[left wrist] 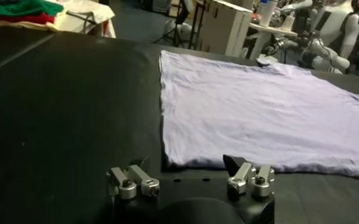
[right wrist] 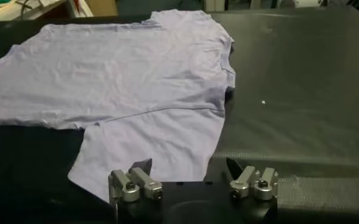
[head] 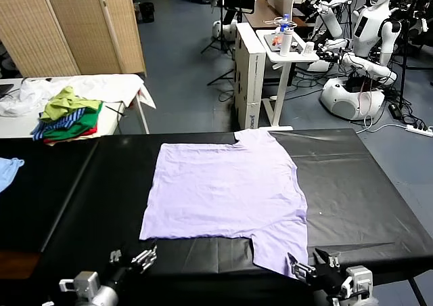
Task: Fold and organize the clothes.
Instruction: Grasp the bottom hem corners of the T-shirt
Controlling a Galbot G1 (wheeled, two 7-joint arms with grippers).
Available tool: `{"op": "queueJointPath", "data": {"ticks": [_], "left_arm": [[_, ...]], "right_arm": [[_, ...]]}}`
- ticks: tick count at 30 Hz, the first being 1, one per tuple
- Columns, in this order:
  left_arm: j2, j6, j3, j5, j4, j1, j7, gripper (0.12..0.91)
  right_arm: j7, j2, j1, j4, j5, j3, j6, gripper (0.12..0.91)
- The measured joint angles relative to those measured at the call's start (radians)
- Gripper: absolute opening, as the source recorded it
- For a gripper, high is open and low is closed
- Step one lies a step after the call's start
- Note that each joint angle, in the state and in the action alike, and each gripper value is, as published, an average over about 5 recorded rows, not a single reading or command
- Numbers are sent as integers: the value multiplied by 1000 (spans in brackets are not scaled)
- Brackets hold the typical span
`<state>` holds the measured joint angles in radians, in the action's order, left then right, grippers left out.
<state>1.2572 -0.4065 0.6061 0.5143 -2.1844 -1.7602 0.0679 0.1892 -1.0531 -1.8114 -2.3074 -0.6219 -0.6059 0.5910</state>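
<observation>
The clothes are one lavender T-shirt [head: 226, 184] spread flat and sideways on the black table [head: 358, 198]. One sleeve points to the far edge and the other to the near edge. My left gripper [head: 135, 257] hovers open at the near edge, just short of the shirt's near hem corner [left wrist: 170, 159]. In the left wrist view the gripper [left wrist: 186, 163] holds nothing, and the T-shirt [left wrist: 258, 115] lies ahead of it. My right gripper [head: 310, 258] is open beside the near sleeve [right wrist: 149, 146]. In the right wrist view the gripper [right wrist: 188, 164] is empty.
A pile of green, yellow and striped garments [head: 67, 116] sits on a white table at the back left. A light blue garment [head: 8, 169] lies at the far left edge. Behind the table stand a white cart [head: 267, 69] and other robots [head: 358, 55].
</observation>
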Motion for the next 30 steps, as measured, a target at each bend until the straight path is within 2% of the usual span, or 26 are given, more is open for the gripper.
{"op": "queueJointPath", "data": {"ticks": [2, 7, 11, 14, 16, 21, 24, 27, 30], "left_arm": [[0, 0, 0, 4, 0, 4, 1, 907], [2, 3, -2, 15, 4, 14, 8, 907], [6, 6, -4, 24, 9, 15, 13, 897], [13, 9, -9, 25, 11, 12, 14, 797], [18, 10, -13, 24, 11, 8, 13, 675], [27, 13, -18, 17, 13, 7, 13, 352], [28, 15, -19, 13, 16, 8, 12, 194], [30, 16, -19, 11, 18, 6, 12, 143], [34, 19, -20, 7, 18, 1, 12, 146]], "right_arm": [[2, -1, 0, 1, 0, 1, 0, 900], [6, -3, 3, 9, 2, 5, 0, 780], [6, -5, 5, 14, 3, 8, -1, 717], [7, -6, 4, 16, 4, 9, -1, 639], [6, -6, 3, 17, 4, 9, -1, 554], [4, -5, 7, 17, 4, 13, 0, 246], [4, -5, 8, 18, 4, 17, 1, 148], [7, -6, 5, 18, 4, 18, 1, 140], [16, -6, -7, 6, 2, 12, 2, 140]]}}
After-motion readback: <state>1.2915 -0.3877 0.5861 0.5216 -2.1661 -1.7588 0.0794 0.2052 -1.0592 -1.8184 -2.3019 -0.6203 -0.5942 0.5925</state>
